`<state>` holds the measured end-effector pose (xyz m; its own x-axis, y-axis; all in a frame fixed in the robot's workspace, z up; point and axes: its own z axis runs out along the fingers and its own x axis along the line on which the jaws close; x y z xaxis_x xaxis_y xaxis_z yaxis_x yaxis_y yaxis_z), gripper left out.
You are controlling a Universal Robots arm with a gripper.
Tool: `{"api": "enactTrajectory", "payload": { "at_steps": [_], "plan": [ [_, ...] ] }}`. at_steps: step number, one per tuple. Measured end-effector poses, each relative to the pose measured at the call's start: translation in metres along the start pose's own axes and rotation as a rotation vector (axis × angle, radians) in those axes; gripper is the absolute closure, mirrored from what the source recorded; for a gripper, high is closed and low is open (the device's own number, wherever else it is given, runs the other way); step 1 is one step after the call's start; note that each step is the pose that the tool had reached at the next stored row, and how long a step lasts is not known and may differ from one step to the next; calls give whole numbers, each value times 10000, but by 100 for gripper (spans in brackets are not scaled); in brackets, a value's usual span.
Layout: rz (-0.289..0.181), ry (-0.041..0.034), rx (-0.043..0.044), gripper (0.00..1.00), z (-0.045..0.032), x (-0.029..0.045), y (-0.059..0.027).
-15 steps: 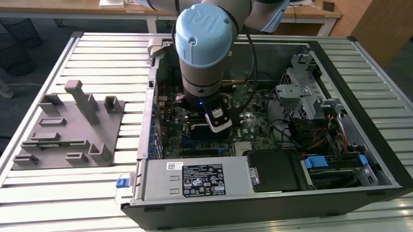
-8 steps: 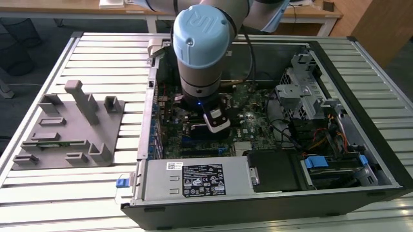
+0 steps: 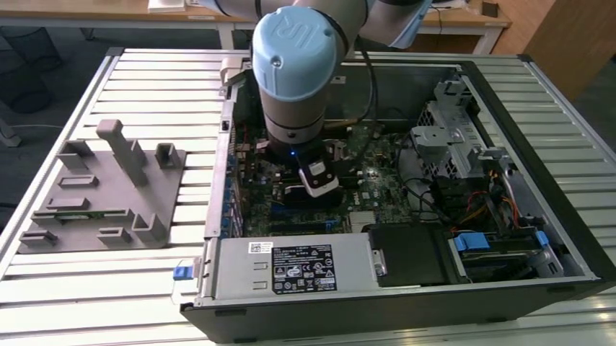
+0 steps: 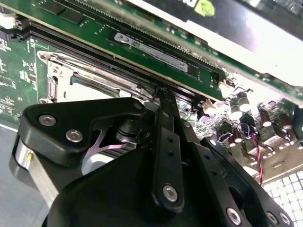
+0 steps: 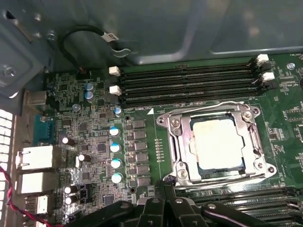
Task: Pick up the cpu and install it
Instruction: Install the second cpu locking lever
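In the exterior view, the arm reaches down into an open computer case (image 3: pixel 539 238) that lies on a slatted table (image 3: pixel 115 288). The gripper (image 3: pixel 318 189) hangs low over the green motherboard (image 3: pixel 371 155), near the middle of the case. A grey holder block (image 3: pixel 101 194) stands on the table, outside the case wall on the exterior view's left.

In the second wrist view, the black gripper (image 4: pixel 158 94) is seen from very close. Its fingers (image 4: pixel 163 123) come together to a thin tip with no visible gap, so the jaws look closed, and nothing is held between them. Behind the tip is a metal socket frame (image 4: pixel 85 75) and a long memory slot (image 4: pixel 142 42).

In the first wrist view, the cpu (image 5: pixel 217 143) lies flat inside the socket frame (image 5: pixel 215 142), its pale metal top facing up. Memory slots (image 5: pixel 189 80) run along the board's far edge beside the socket. The gripper tip (image 5: pixel 163 189) is just beside the socket's corner, apart from the cpu.
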<state>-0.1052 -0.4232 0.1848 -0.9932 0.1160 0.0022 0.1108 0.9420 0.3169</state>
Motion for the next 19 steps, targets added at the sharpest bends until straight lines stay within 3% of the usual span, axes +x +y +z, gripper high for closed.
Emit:
{"api": "enactTrajectory", "payload": {
  "at_steps": [3, 8, 9, 15, 19],
  "plan": [
    [-9, -28, -88, 89, 32, -6, 30],
    [-11, -34, -112, 89, 23, -7, 42],
    [-13, -41, -92, 89, 12, -7, 47],
    [-22, -66, 233, 89, -44, -6, 62],
    [-32, -101, 243, 89, -34, -1, 59]
  ]
}}
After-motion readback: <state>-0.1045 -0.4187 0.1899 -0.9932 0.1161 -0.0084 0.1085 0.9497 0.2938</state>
